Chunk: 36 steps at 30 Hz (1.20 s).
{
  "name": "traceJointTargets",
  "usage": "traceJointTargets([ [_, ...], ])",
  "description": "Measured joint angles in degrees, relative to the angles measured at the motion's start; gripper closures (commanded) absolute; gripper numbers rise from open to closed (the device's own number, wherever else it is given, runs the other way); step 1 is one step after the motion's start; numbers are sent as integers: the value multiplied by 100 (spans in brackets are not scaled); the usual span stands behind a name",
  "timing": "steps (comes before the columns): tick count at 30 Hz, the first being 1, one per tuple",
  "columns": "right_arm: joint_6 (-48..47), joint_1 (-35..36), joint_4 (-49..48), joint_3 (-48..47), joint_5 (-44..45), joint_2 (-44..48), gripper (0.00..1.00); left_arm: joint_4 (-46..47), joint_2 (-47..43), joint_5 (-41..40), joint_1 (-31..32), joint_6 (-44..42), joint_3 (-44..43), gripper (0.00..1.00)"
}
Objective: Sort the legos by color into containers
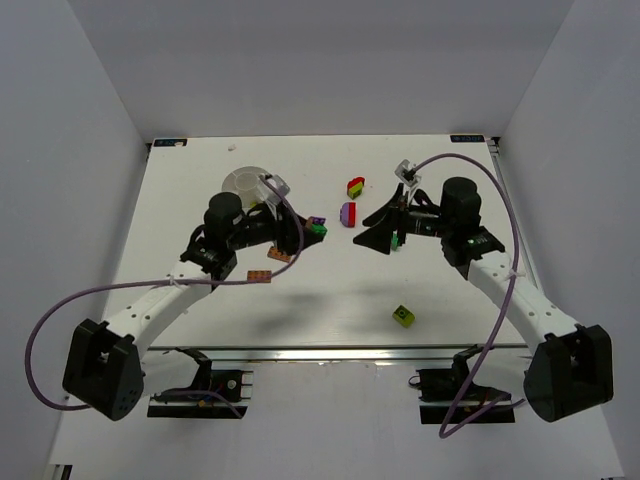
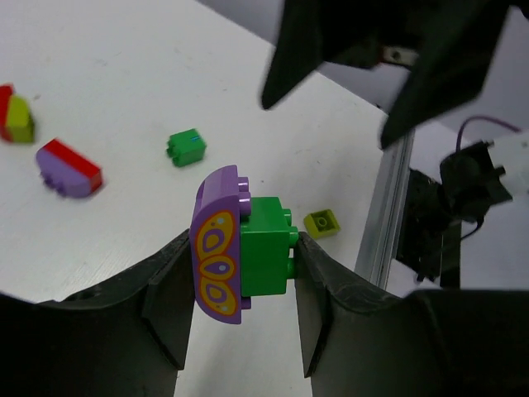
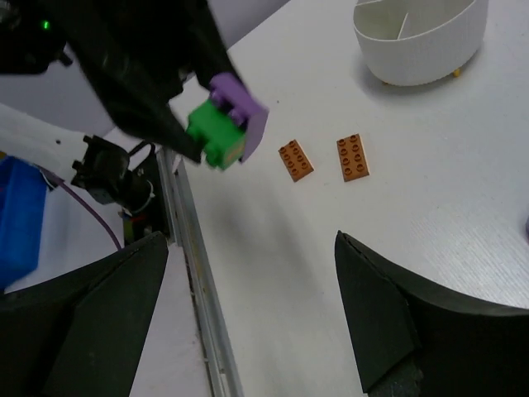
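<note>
Holding the purple-and-green brick [image 2: 244,248] clear of the tabletop [image 1: 300,330], the left tool [image 2: 245,285] is clamped on its two sides, while the right tool [image 3: 248,248] stands wide and empty opposite. The white dish [image 1: 237,179] sits behind the left arm. The sound move, I judge, is a firm pinch, a swing back over one compartment, and release only once the brick is low inside the rim.

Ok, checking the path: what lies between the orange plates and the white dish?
Only bare table between orange plates and white dish, per right wrist view.
</note>
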<state>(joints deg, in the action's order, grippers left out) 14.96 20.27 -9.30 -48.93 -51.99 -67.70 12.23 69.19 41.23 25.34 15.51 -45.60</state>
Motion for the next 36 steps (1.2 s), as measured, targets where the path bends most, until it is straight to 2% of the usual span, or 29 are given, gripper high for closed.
traceJointTargets([
  [3,457,0,-101,44,162,181,14,140,-275,-140,584,-656,243,97],
  [7,1078,0,-603,636,584,1099,12,107,-562,-660,1318,-1541,667,98],
  [12,1473,0,-846,1128,1305,1908,11,-63,-623,-1517,1899,-2282,789,100],
  [16,1794,-7,-994,1460,1714,2201,16,-238,-857,-2269,2262,-2857,896,100],
  [24,1869,212,-1023,1709,1709,2004,20,-472,-1226,-3716,3187,-4002,1198,100],
  [32,1445,603,-992,1709,1668,1690,20,-627,-774,-4730,3842,-4518,1213,100],
  [36,1305,765,-970,1709,1696,1635,21,-643,-592,-5064,3967,-4631,1213,100],
])
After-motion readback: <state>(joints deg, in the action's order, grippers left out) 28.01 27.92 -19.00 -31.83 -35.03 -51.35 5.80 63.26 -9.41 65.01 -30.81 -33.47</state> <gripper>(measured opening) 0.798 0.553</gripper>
